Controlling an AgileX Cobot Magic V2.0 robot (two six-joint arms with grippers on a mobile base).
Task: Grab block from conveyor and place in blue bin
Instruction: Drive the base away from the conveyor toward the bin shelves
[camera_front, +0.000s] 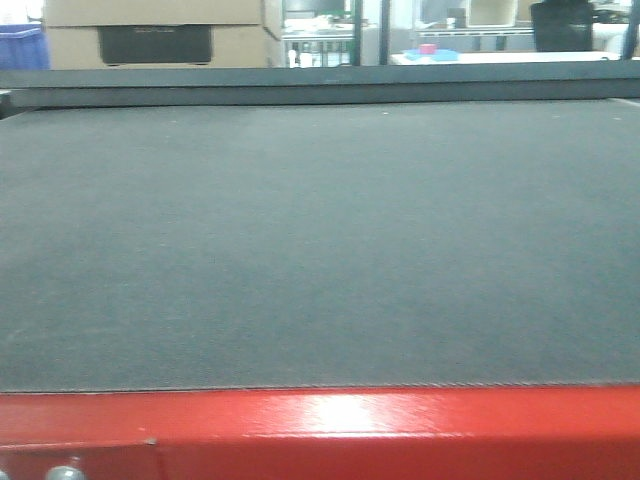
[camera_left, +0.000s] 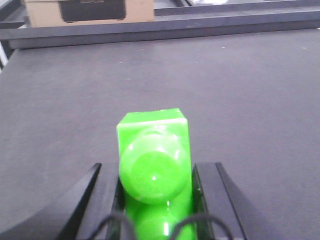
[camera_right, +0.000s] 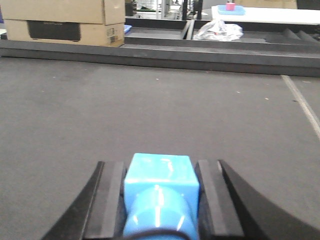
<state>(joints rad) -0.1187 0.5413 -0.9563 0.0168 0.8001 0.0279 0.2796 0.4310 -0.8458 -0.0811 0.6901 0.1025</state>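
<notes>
The conveyor (camera_front: 320, 240) is a wide dark woven belt with a glossy red frame edge (camera_front: 320, 430) at the front; no block or gripper shows in the front view. My left gripper (camera_left: 156, 172) is shut on a green block (camera_left: 152, 130) with a round stud facing the camera, over the belt (camera_left: 240, 85). My right gripper (camera_right: 160, 166) is shut on a light blue block (camera_right: 159, 175), its pads pressed against both sides, also over the belt (camera_right: 75, 110). A blue bin (camera_front: 20, 47) shows partly at the far back left, beyond the belt.
A dark raised rail (camera_front: 320, 85) runs along the belt's far side. Behind it stand a cardboard box (camera_front: 160, 35) and a white table carrying a pink item (camera_front: 428, 49). Crumpled plastic (camera_right: 217, 31) lies past the rail. A pale line (camera_right: 302, 105) marks the belt's right side.
</notes>
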